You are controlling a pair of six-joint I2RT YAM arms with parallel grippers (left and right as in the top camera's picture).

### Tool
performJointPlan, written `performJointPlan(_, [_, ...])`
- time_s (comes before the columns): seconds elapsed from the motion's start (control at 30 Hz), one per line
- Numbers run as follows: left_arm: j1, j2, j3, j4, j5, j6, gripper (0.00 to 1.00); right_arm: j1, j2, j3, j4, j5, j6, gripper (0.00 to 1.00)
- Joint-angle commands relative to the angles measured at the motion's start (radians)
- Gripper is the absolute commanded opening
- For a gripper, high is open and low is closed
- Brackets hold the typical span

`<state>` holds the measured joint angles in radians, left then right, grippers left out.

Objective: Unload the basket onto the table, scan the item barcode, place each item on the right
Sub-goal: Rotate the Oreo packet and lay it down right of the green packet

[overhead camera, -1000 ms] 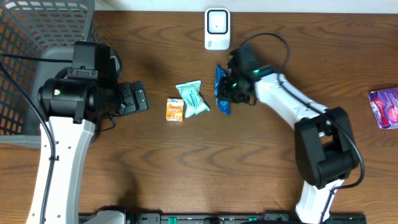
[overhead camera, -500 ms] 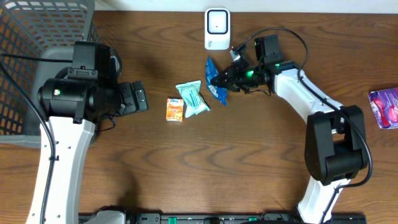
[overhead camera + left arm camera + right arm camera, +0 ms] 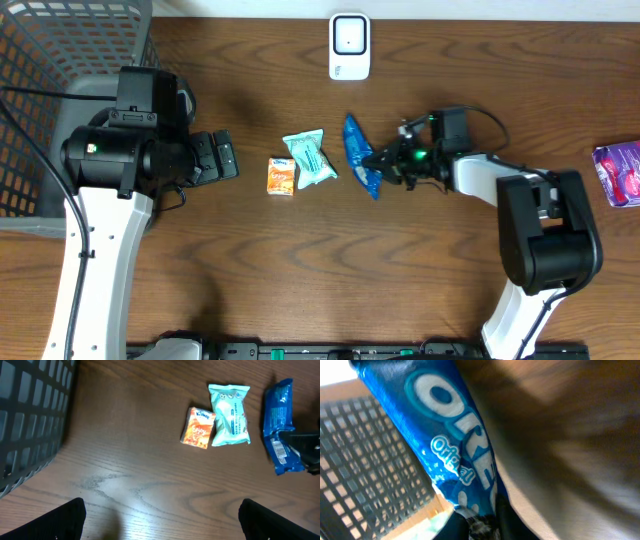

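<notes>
From where I stand, the blue Oreo packet [image 3: 360, 155] sits near the middle of the brown table [image 3: 400, 290]. It is just right of a teal packet [image 3: 308, 158] and well short of the white scanner [image 3: 349, 45] at the far edge. The right gripper [image 3: 385, 162] reaches in low from the right, its dark fingers [image 3: 472, 524] nipped together on the packet's middle. I cannot tell whether the packet rests on the wood or is lifted off it. The right wrist view is blurred, but the wrapper crosses it and the white letters of "OREO" run down the blue foil, with "Original" in smaller script beneath. In the left wrist view the same packet shows a pale printed panel near its lower end, too small to read. Touching the teal packet's left side is a small orange packet [image 3: 282, 174]. It has a white word across its top that I cannot make out, and the teal packet's printing is also too fine to read. The left gripper [image 3: 162, 512] hangs above bare wood left of these packets, its jaws spread wide and holding nothing. A grey plastic basket [image 3: 60, 60] stands in the far left corner. A purple packet [image 3: 620, 172] lies at the right edge, its label unreadable.
</notes>
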<state>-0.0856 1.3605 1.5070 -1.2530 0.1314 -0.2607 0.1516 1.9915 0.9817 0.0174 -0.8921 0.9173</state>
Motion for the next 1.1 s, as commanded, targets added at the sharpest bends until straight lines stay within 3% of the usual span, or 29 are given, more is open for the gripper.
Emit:
performJointPlan(0.0, [0.002,-0.002,0.020,-0.003,-0.006,0.013,0.98,-0.040,-0.036,0.005,-0.008,0.047,0.025,0.24])
performJointPlan(0.2, [0.002,-0.002,0.020,-0.003,-0.006,0.013,0.98,-0.074,-0.109,0.015,-0.143,0.303,-0.042,0.50])
performJointPlan(0.4, [0.002,-0.002,0.020,-0.003,-0.006,0.013,0.98,-0.092,-0.222,0.074,-0.326,0.524,-0.160,0.49])
performJointPlan(0.57, [0.002,-0.002,0.020,-0.003,-0.006,0.013,0.98,-0.062,-0.312,0.148,-0.415,0.583,-0.267,0.47])
performJointPlan(0.87, [0.002,-0.002,0.020,-0.003,-0.006,0.013,0.98,0.018,-0.334,0.154,-0.426,0.625,-0.290,0.33])
performJointPlan(0.97, [0.002,-0.002,0.020,-0.003,-0.006,0.013,0.98,0.049,-0.292,0.138,-0.426,0.631,-0.290,0.21])
performJointPlan(1.07, [0.002,-0.002,0.020,-0.003,-0.006,0.013,0.98,0.087,-0.224,0.129,-0.430,0.655,-0.278,0.02])
